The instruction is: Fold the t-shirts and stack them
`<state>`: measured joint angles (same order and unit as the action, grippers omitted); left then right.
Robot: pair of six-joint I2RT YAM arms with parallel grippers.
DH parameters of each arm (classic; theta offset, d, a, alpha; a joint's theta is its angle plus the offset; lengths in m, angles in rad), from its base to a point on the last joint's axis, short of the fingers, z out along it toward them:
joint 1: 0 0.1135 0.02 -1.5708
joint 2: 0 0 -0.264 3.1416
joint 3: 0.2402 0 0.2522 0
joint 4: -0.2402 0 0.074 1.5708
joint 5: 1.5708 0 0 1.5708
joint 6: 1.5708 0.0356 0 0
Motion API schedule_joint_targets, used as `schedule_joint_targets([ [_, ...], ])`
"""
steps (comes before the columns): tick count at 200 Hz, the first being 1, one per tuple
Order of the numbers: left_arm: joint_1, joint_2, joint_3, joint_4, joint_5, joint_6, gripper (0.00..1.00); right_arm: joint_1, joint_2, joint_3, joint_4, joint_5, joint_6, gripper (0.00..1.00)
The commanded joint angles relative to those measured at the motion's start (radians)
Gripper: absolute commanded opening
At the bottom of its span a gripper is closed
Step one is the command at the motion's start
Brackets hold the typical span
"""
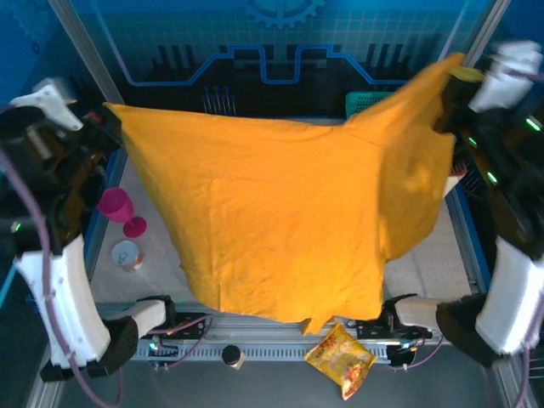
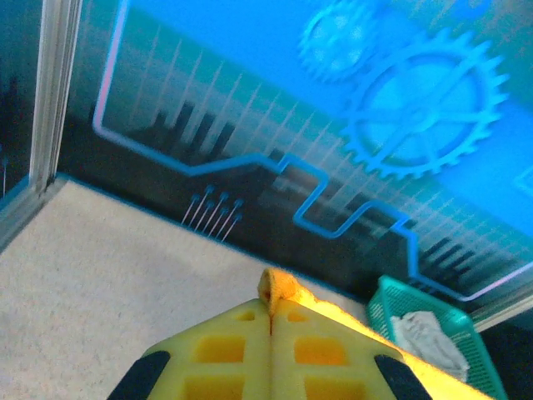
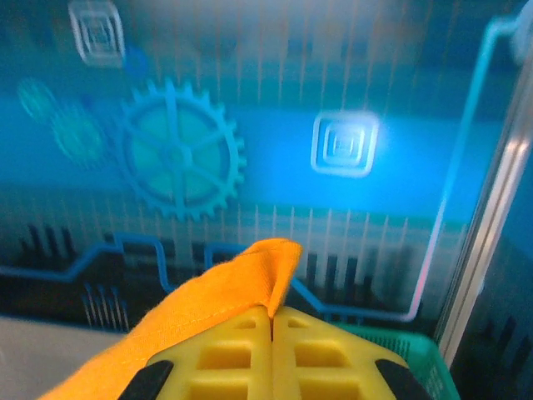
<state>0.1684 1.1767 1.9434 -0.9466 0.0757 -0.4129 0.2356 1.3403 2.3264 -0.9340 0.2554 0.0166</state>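
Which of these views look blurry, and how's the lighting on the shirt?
Top external: the right arm is smeared by blur near its wrist; the orange-yellow t-shirt is evenly lit, with a darker shaded fold on its right side. Left wrist: fairly sharp, strong blue cast on the wall. Right wrist: wall soft and hazy, t-shirt corner sharper.

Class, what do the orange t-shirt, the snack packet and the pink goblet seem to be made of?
The t-shirt: soft matte cloth; it hangs in folds and creases. The snack packet: probably glossy plastic film; it glints and crinkles. The goblet: likely hard plastic, smooth even pink; glass cannot be ruled out.
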Motion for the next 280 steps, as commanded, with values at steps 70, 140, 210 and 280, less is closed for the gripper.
schedule_joint_targets([
  [70,-0.02,0.552,-0.339,0.467,-0.091,-0.038,0.0,0.037,0.971,0.315,0.176,0.039,-0.161,0.0],
  [140,-0.047,1.116,0.046,0.46,-0.149,-0.089,0.0,0.051,1.282,0.257,0.488,0.103,-0.158,0.0],
  [210,-0.029,1.109,0.066,0.456,-0.222,-0.05,0.0,0.031,1.237,0.233,0.501,0.127,-0.075,0.0],
  [280,0.028,1.039,-0.083,0.488,-0.231,-0.033,0.0,0.012,0.991,-0.139,0.602,0.103,-0.026,0.0],
])
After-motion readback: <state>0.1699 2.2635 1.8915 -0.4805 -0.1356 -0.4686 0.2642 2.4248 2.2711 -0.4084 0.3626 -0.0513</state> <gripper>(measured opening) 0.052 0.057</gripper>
